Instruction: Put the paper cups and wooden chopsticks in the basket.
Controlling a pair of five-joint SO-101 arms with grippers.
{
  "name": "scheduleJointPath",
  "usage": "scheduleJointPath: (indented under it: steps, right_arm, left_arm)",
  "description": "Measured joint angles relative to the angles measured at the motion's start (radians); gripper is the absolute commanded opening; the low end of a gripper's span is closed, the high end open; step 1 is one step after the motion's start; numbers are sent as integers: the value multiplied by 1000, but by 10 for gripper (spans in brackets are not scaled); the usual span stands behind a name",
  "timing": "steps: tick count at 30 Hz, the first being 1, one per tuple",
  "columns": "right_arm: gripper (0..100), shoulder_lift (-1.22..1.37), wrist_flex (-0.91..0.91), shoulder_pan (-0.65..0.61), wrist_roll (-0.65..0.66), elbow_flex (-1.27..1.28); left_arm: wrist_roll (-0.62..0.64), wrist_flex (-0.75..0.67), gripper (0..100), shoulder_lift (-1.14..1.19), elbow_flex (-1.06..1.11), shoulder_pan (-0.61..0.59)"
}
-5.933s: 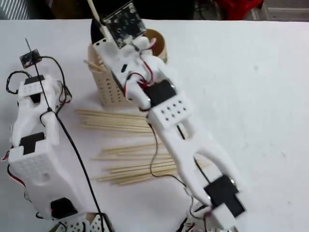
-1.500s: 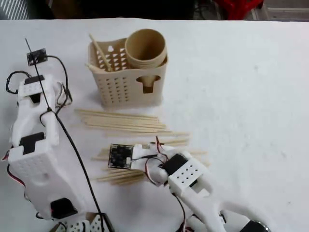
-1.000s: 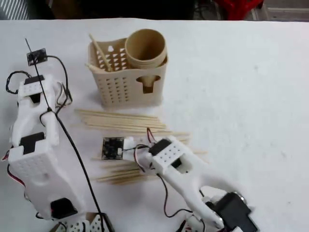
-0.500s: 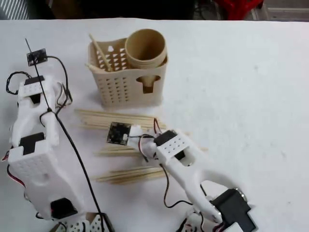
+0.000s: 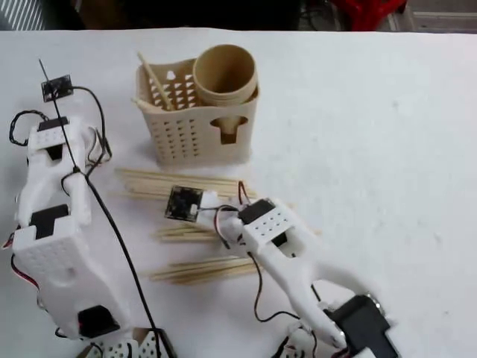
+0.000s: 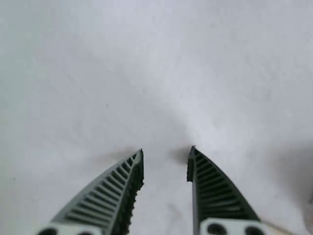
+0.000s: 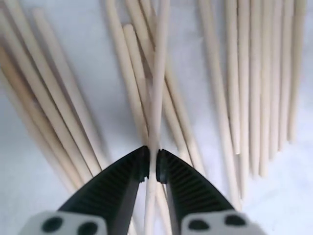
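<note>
A cream perforated basket stands at the back of the table with stacked paper cups and a few wooden chopsticks inside. Several loose chopsticks lie in front of it in three rough bundles. My right arm is low over the middle bundle. Its gripper is shut on a single chopstick that lies slanted across the others. My left arm sits folded at the table's left side, its gripper open over bare white table with nothing between the fingers.
A black cable runs along the left arm down to the table's front edge. The white table stretches open to the right of the basket and chopsticks.
The right arm came back from the basket and lowered over the loose chopsticks, shifting from the nearer bundle to the middle one. The left arm has kept still.
</note>
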Motion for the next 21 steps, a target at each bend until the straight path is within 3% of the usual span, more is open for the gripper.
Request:
scheduleJointPath:
  steps: [9, 21]
  right_arm:
    - [16, -153, 74, -41, -12, 0]
    - [16, -586, 106, -51, -267, -54]
  left_arm:
    - [0, 0, 161, 0, 0, 0]
    - [0, -8, 161, 0, 0, 0]
